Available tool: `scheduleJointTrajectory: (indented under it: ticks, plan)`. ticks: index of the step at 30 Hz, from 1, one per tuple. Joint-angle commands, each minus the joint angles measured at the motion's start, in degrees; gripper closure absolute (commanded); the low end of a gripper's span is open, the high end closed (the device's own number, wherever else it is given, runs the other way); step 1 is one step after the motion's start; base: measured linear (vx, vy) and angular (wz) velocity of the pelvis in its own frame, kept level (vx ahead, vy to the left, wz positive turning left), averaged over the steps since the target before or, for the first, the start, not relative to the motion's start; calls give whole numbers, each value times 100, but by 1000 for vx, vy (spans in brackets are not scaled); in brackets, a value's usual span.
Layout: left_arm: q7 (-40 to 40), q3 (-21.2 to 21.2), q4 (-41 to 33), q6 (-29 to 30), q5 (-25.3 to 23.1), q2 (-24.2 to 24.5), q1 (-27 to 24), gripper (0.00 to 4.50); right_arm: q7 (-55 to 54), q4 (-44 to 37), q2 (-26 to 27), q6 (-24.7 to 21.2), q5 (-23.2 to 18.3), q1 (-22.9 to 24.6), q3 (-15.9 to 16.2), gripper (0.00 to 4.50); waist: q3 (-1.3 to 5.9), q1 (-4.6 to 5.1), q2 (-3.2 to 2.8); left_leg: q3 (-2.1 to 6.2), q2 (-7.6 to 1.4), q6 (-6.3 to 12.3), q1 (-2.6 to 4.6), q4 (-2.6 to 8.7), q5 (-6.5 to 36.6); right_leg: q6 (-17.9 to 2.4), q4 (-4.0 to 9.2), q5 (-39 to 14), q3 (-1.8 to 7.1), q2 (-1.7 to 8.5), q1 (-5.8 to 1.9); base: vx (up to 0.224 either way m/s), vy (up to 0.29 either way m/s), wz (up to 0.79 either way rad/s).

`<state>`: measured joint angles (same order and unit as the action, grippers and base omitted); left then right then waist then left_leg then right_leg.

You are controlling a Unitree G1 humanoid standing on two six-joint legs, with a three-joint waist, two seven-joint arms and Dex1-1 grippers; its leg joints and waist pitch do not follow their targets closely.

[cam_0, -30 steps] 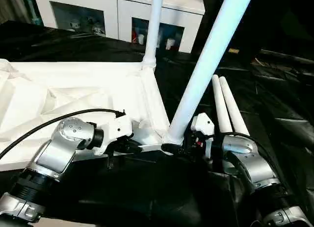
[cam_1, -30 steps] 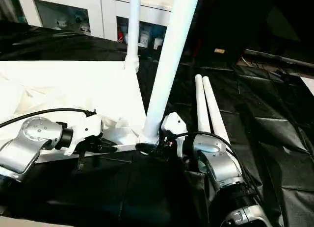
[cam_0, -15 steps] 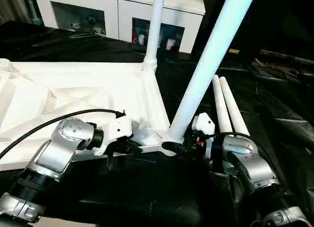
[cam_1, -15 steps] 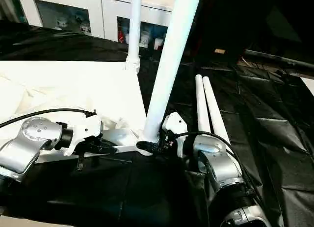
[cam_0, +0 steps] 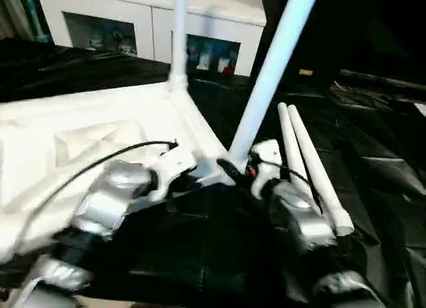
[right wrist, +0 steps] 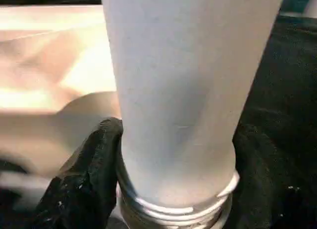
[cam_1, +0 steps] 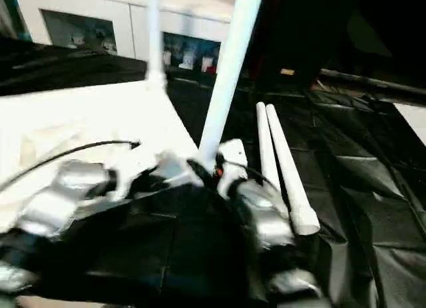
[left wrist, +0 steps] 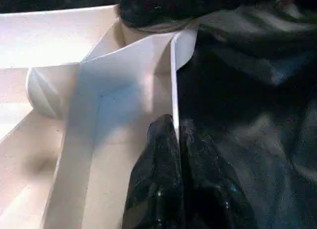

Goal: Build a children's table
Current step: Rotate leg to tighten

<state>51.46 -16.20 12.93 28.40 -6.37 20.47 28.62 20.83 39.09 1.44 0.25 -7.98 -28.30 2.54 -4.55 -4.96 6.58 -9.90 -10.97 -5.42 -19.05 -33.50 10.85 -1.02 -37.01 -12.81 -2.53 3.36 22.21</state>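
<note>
Covering the work table, black sheeting runs toward a white cabinet; left tool pinches the tabletop rim, right tool clamps a leg

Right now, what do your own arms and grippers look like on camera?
Both forearms are silver metal with rounded joints and white housings at the wrists. A thin black cable arcs over the left arm; another loops by the right arm, whose wrist housing bears a small red mark. Each gripper has two black fingers, matte and slightly textured.

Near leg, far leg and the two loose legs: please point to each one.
near leg (cam_0: 266, 78): left eye view, middle of shaft
far leg (cam_0: 178, 35): left eye view, shaft
loose legs (cam_0: 299, 155): left eye view, shafts lying side by side
</note>
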Motion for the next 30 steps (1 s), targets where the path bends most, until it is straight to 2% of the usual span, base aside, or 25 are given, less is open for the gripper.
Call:
scheduleJointTrajectory:
  ticks: [1, 6, 8, 11, 14, 16, 18, 20, 21, 22, 24, 25, 28, 30]
  plan:
    - [-621, 23, 190, 165, 95, -361, 53, 450, -348, 561, 202, -273, 63, 79, 47, 176, 243, 7, -56, 110, -210, -140, 24, 457, 1677, -663, 647, -2518, 293, 504, -110, 0, 0, 0]
    - [-652, -102, 248, 188, -97, -441, 129, 450, -249, 738, 365, -95, 163, -65, 137, 176, 277, -6, -58, 114, -212, -37, -16, 469, 1599, -561, 642, -2292, 302, 497, -114, 0, 0, 0]
    - [-637, -103, 226, 223, -95, -418, 116, 450, -72, 673, 357, -18, 106, -46, 123, 106, 277, -3, -52, 117, -214, -38, -15, 473, 1650, -565, 645, -2301, 299, 496, -108, 0, 0, 0]
    - [-529, -119, 193, 249, -96, -284, 88, 450, 384, 449, 259, 89, -85, -21, 57, 104, 288, -6, -55, 118, -220, 29, -31, 475, 1658, -618, 636, -2152, 304, 495, -116, 0, 0, 0]
    - [-288, -136, 176, 141, -44, -111, 47, 450, 967, 85, -22, -45, -115, 37, 218, 65, 281, -16, -46, 115, -218, 63, -37, 480, 1618, -626, 644, -2180, 303, 487, -126, 0, 0, 0]
    - [-5, -158, 157, -76, -1, 54, 2, 450, 1464, -249, -292, -130, -179, 117, 329, 61, 295, -27, -44, 113, -216, 111, -52, 473, 1512, -627, 643, -2096, 305, 489, -151, 0, 0, 0]
    - [385, -178, 127, -248, 86, 286, -58, 450, 2117, -609, -692, -166, -215, 243, 513, 61, 314, -54, -33, 93, -210, 217, -75, 452, 1201, -662, 622, -1778, 312, 486, -177, 0, 0, 0]
    - [824, -210, 28, -513, 237, 509, -137, 450, 2638, -805, -994, -157, -214, 359, 629, 61, 335, -60, -27, 88, -213, 282, -92, 445, 931, -772, 587, -1390, 304, 477, -199, 0, 0, 0]
    - [1083, -220, -13, -818, 336, 652, -183, 450, 2913, -921, -1164, -172, -237, 421, 673, 61, 366, -84, -25, 79, -205, 359, -110, 408, 531, -912, 521, -708, 292, 461, -231, 0, 0, 0]
    - [1189, -224, -28, -952, 378, 712, -202, 450, 3026, -972, -1235, -180, -248, 447, 689, 61, 366, -84, -25, 79, -205, 359, -110, 408, 531, -912, 521, -708, 292, 461, -231, 0, 0, 0]
    - [1392, -229, -66, -1064, 454, 851, -231, 450, 3235, -1075, -1360, -206, -267, 489, 710, 61, 374, -56, -40, 56, -209, 471, -96, 390, 370, -1120, 453, -137, 274, 423, -212, 0, 0, 0]
    - [1583, -223, -88, -1196, 539, 938, -254, 450, 3354, -1155, -1442, -227, -270, 513, 737, 61, 386, -52, -40, 52, -206, 513, -107, 381, 296, -1216, 423, 61, 273, 429, -229, 0, 0, 0]
    - [1974, -123, -225, -1186, 831, 1077, -317, 450, 3709, -1361, -1648, -272, -271, 582, 879, 61, 387, -51, -56, 42, -222, 565, -75, 378, 208, -1393, 386, 406, 263, 425, -224, 0, 0, 0]
    - [2068, -92, -260, -1214, 912, 1109, -326, 450, 3803, -1412, -1699, -274, -248, 605, 924, 61, 379, -47, -42, 37, -220, 564, -83, 383, 254, -1442, 393, 398, 261, 430, -236, 0, 0, 0]
